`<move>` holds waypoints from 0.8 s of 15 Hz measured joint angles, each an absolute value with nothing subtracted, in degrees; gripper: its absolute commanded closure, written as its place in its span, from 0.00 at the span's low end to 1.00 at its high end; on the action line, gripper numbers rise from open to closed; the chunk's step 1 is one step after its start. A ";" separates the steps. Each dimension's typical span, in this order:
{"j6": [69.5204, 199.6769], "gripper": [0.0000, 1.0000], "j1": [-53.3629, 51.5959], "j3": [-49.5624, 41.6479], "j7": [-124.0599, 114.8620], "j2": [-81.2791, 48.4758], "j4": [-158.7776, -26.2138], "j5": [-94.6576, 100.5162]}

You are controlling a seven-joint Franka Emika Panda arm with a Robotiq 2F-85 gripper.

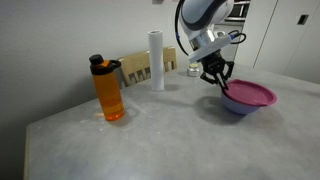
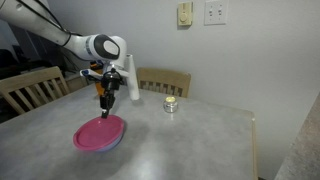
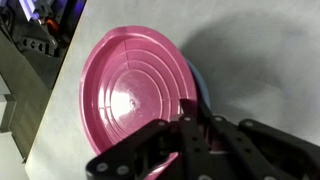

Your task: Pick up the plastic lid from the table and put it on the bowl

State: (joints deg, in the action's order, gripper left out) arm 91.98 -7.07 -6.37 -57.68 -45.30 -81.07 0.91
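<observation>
Round magenta-pink plastic lid sits on small periwinkle-blue bowl, off-centre; blue rim shows one side. Claw closed, apparently pinching lid edge. Risk: off-centre release, lid slides onto mottled grey tabletop; snagged retreat drags bowl.

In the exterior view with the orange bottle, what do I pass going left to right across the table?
Orange bottle → white upright cylinder → gripper → pink plastic lid, sitting on the blue bowl.
</observation>
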 measured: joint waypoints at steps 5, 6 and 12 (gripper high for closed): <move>91.35 0.97 -7.07 -6.37 -57.48 -46.25 -79.83 0.91; 91.32 0.97 -7.08 -6.37 -57.43 -46.36 -79.58 0.90; 91.21 0.64 -7.09 -6.24 -57.26 -47.07 -77.99 0.89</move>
State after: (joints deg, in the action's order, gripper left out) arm 91.21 -7.09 -6.24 -57.26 -47.07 -77.99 0.89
